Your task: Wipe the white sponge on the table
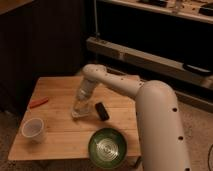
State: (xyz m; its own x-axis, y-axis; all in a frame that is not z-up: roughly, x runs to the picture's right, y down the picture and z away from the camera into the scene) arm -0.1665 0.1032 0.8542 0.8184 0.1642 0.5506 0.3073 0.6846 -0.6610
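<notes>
The table (55, 97) is a small light-brown wooden butcher-block top. My white arm reaches from the right over it and bends down to the gripper (80, 107) near the table's middle. The white sponge (77, 114) shows as a pale flat pad on the wood right under the gripper, with the gripper above it. Most of the sponge is covered by the gripper.
A black bar-shaped object (102, 110) lies just right of the gripper. A white plastic cup (33, 129) stands at the front left. A green bowl (107, 147) sits at the front edge. A red-orange tool (38, 103) lies at the left edge. Dark shelving stands behind.
</notes>
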